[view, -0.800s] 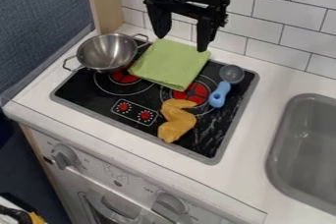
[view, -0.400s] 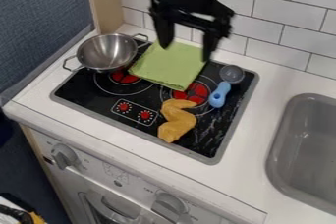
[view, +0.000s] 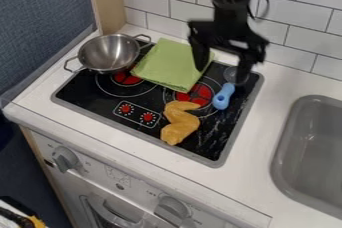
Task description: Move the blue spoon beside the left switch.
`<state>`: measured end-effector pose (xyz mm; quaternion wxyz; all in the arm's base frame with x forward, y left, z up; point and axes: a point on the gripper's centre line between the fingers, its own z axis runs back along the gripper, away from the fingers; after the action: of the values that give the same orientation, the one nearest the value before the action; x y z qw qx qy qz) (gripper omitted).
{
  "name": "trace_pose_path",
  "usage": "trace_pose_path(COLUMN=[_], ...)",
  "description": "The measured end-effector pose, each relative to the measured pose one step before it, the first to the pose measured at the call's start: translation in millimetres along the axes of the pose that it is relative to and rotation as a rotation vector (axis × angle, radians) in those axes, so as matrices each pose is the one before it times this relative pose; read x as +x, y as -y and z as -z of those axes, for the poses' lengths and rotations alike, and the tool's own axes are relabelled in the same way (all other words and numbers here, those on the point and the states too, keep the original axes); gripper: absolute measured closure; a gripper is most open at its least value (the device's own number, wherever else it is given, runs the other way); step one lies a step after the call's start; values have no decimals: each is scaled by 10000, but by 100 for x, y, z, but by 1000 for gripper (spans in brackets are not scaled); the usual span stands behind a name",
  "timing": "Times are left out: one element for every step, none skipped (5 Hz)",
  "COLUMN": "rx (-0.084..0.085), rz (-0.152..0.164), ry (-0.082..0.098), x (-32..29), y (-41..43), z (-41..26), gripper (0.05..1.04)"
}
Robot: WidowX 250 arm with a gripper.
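Lying on the black cooktop [view: 100, 103] just below my end effector [view: 221, 73], the blue spoon [view: 223, 97] has its bowl partly behind one finger, its handle angled toward the front. My end effector is spread, its fingers apart. Lower down, near the spoon, is a curved tan toy food [view: 179, 124]. Just left of me in the view lies a green cloth [view: 168, 64]; farther left, a metal pan [view: 107, 53]. Down and left are two red knobs [view: 125, 108], then a grey front knob [view: 65, 159]. The white counter [view: 284, 84] holds a grey sink [view: 310, 132] to my right in the view.
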<state>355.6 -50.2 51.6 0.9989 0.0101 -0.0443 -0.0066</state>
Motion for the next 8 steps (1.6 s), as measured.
trace_pose_path(rx=[220,-192,-63,182,248,182,11,-394], rz=[-247,42,187,299,142,287,-169,-858], ry=[-426,-397,-10,64,56,615,466,-34], x=[449,196,291,-158,-320,57,-1714,-3701], y=[-49,310,211,304,-346,-545,-2645,-4994], z=[2263,1949,217,-107,-387,-2672,-4013,-1761], gripper=[84,118,382,673,744,744,744,744])
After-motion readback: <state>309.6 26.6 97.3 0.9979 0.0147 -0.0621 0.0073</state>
